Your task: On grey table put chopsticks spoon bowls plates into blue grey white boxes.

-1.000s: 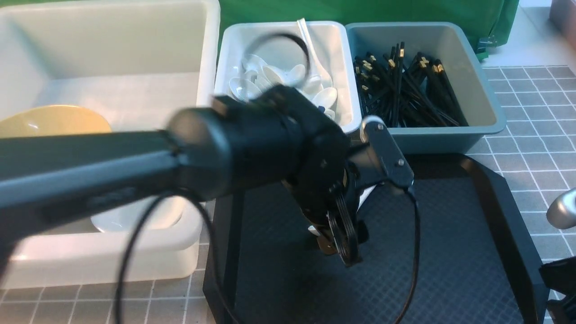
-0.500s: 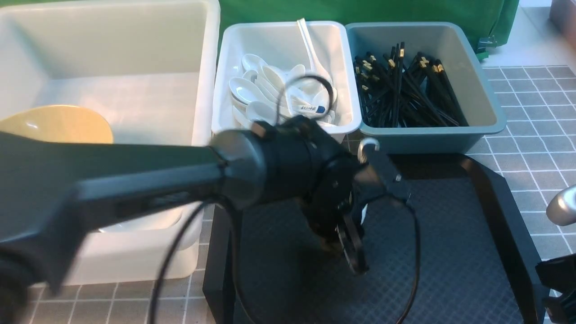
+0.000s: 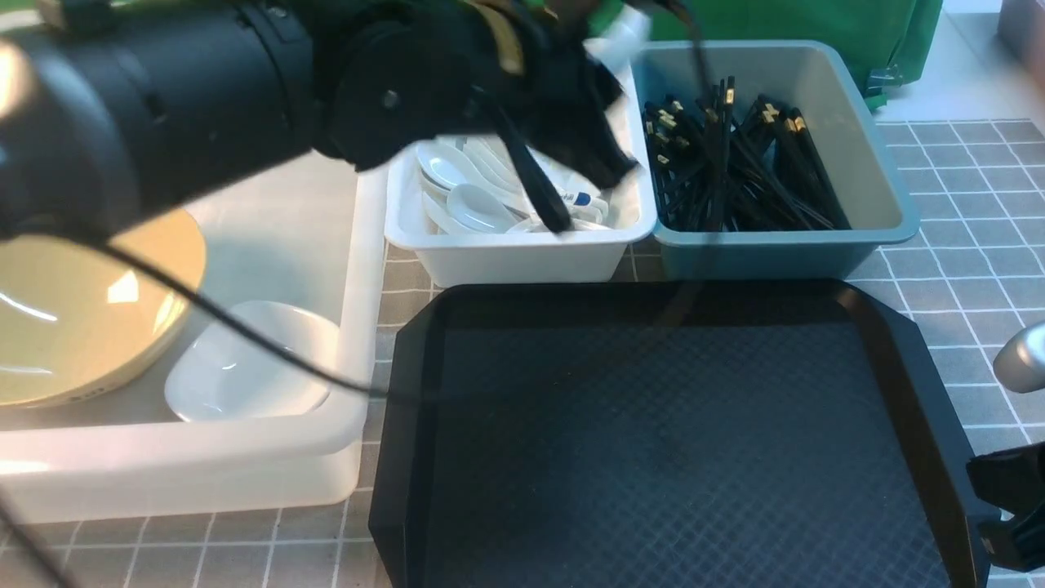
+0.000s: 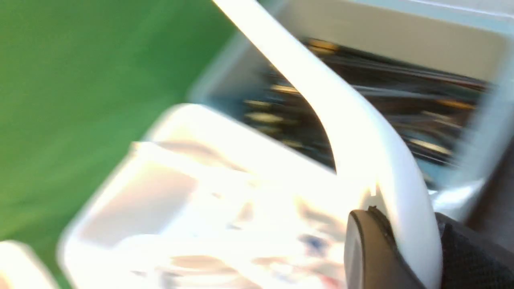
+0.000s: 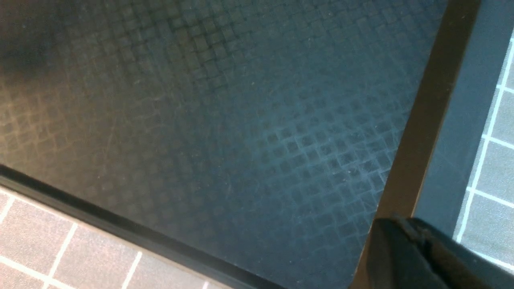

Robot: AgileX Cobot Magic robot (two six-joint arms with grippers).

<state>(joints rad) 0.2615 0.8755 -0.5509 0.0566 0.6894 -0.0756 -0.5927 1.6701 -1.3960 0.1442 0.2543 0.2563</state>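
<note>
- Left gripper [image 4: 395, 257] clamped on glossy white ceramic spoon [image 4: 353, 132], lifted off black textured tray [image 3: 678, 441] since earlier, now above small white plastic box [image 3: 506, 253].
- Right gripper [image 5: 417, 257] closed, empty, at tray's right edge.

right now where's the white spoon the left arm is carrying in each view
Front view: white spoon at the top edge, above the white spoon box, mostly hidden by the left end effector.
Left wrist view: large blurred handle rising from the pads.
Right wrist view: not in it.
Shared landmark: blue chopstick box, also.
</note>
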